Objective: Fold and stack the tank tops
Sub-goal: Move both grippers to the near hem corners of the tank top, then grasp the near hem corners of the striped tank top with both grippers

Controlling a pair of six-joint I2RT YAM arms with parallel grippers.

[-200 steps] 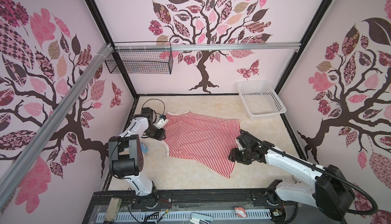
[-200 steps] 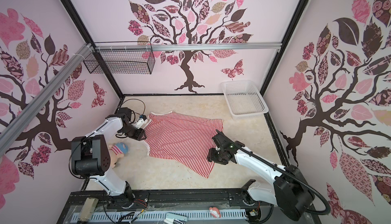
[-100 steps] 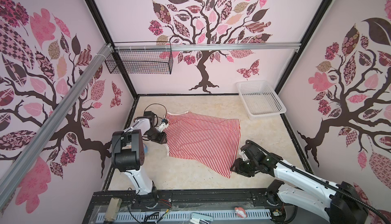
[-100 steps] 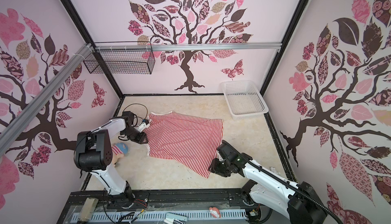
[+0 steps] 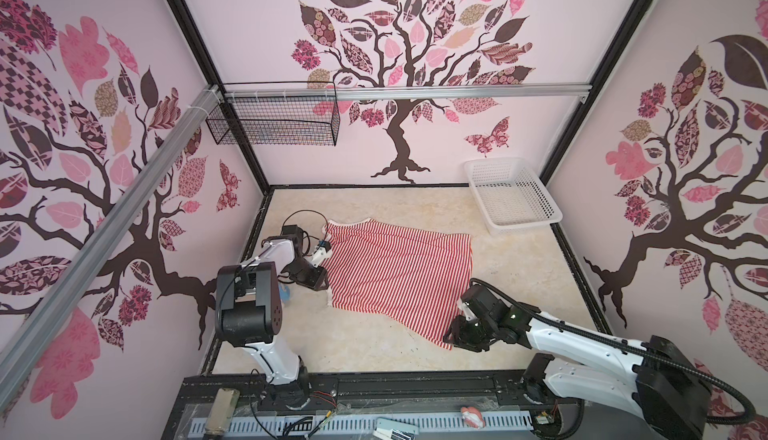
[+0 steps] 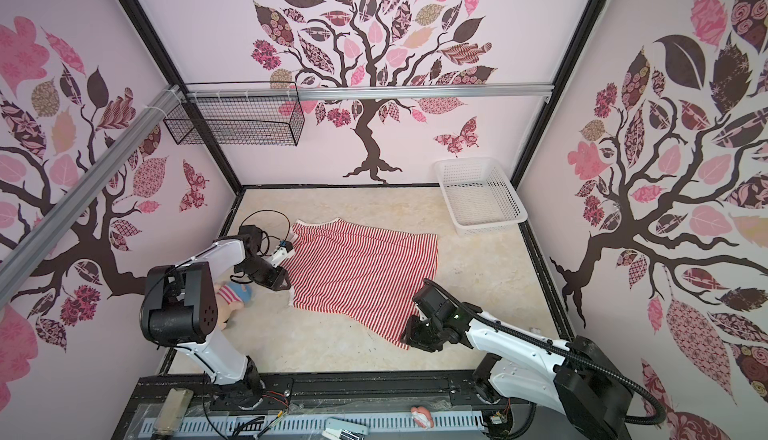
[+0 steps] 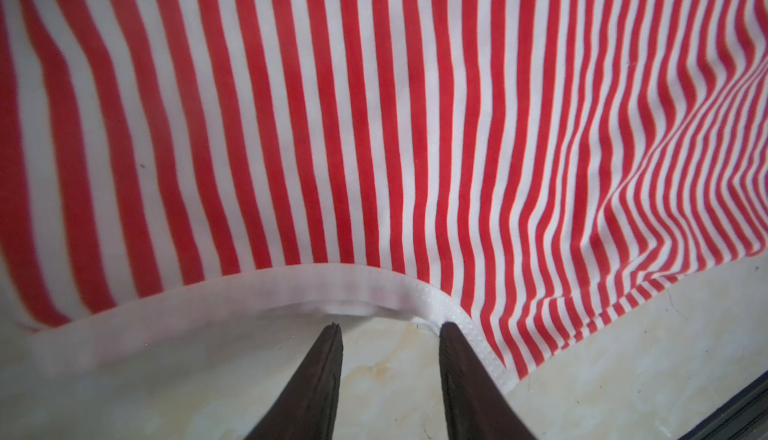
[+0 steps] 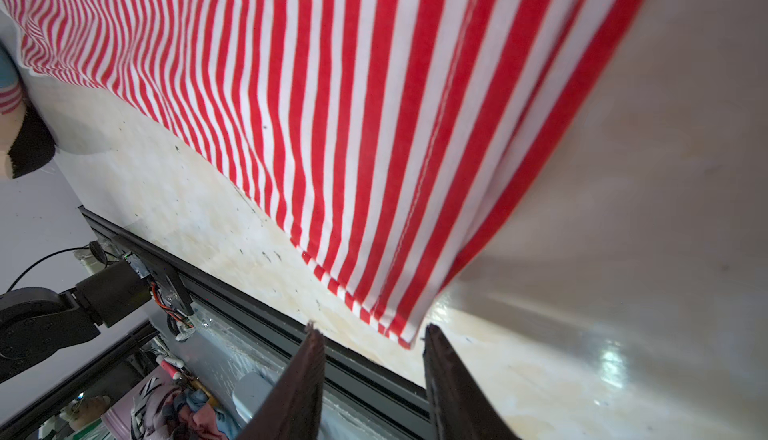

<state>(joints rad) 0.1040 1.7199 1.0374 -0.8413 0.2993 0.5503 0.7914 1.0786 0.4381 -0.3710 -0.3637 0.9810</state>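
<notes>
**Meanwhile: right arm drawn back to the hem corner**

The right gripper (image 8: 370,334) has been withdrawn to the tank top's (image 5: 399,275) near hem corner, jaws parted, nothing clamped. The left gripper (image 7: 388,332) stands parted at the white trim. The garment lies flat, unfolded, on the table (image 5: 374,346).

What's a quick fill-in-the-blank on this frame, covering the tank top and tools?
The tank top has red and ____ stripes.
The right tool has its jaws ____, at the tank top's near corner.
The plush doll lies beside the ____ arm.
Missing words: white; open; left.
</notes>
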